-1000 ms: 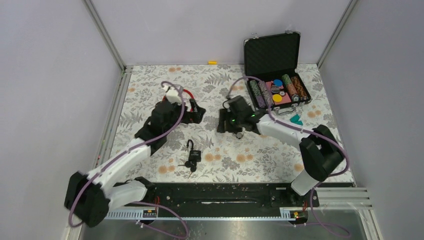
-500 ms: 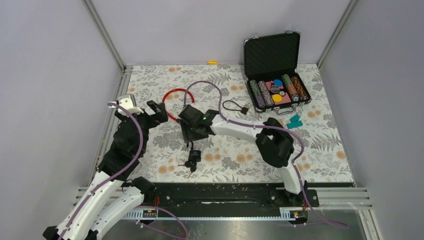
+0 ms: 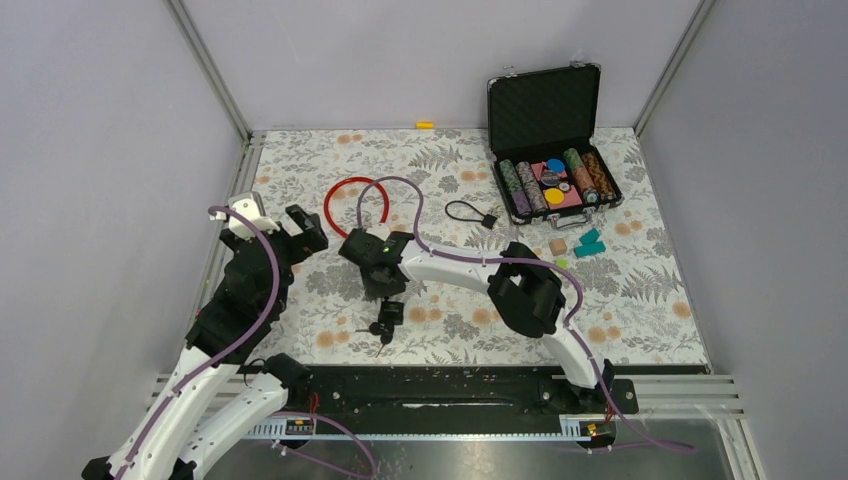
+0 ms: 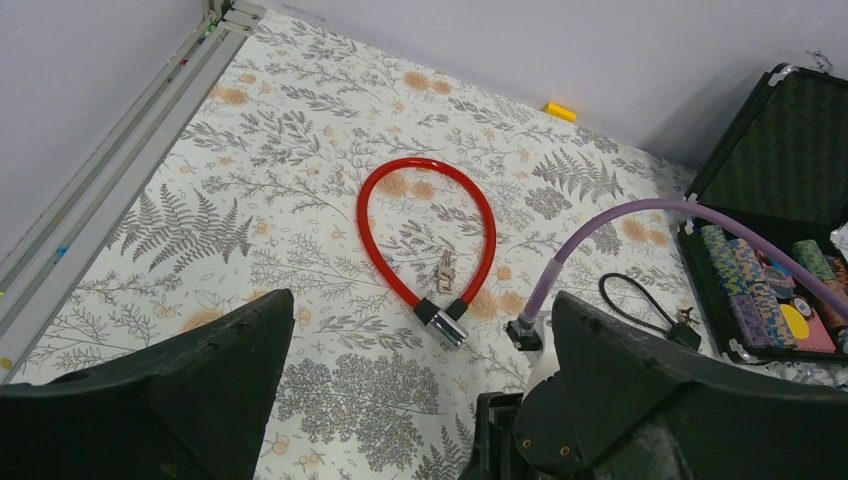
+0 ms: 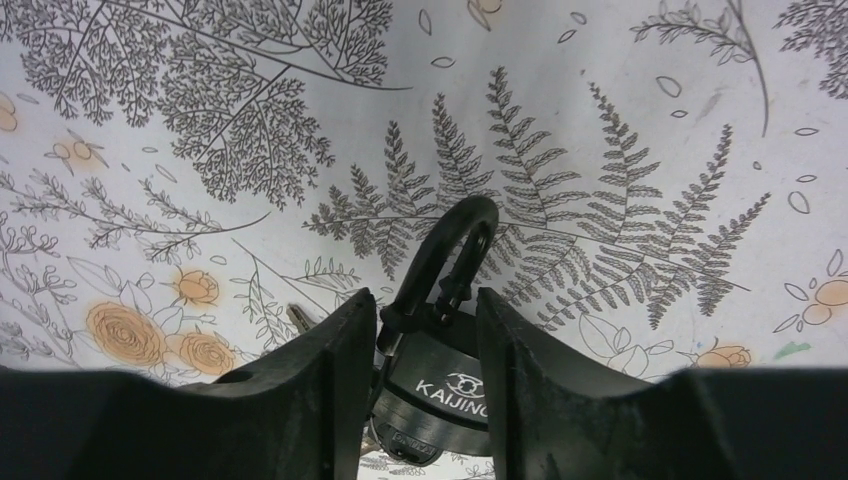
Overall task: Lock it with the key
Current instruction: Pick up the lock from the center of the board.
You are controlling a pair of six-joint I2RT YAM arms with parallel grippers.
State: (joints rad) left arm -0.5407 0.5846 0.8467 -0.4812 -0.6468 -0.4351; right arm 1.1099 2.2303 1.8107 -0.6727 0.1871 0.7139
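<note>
A black padlock (image 3: 391, 312) marked KAIJING lies on the floral mat, its shackle (image 5: 445, 250) sprung open at one end. A bunch of keys (image 3: 379, 330) sits at its near end, and one key head (image 5: 405, 440) shows under the lock body (image 5: 440, 375). My right gripper (image 3: 383, 283) hangs right over the lock. In the right wrist view its fingers (image 5: 330, 380) straddle the lock body with the gripper (image 5: 425, 295) partly open; I cannot tell whether they touch it. My left gripper (image 3: 300, 228) (image 4: 422, 296) stands wide open and holds nothing, to the left of the lock.
A red cable lock (image 3: 330, 200) (image 4: 385, 245) lies behind the grippers. A black cord loop (image 3: 465, 212) lies mid-mat. An open black case (image 3: 555, 140) of poker chips stands back right, small blocks (image 3: 588, 243) beside it. A yellow block (image 3: 425, 125) is at the back wall.
The right arm swung left across the mat to the padlock and its jaws narrowed. The left arm pulled back left, leaving the red cable lock on the mat.
</note>
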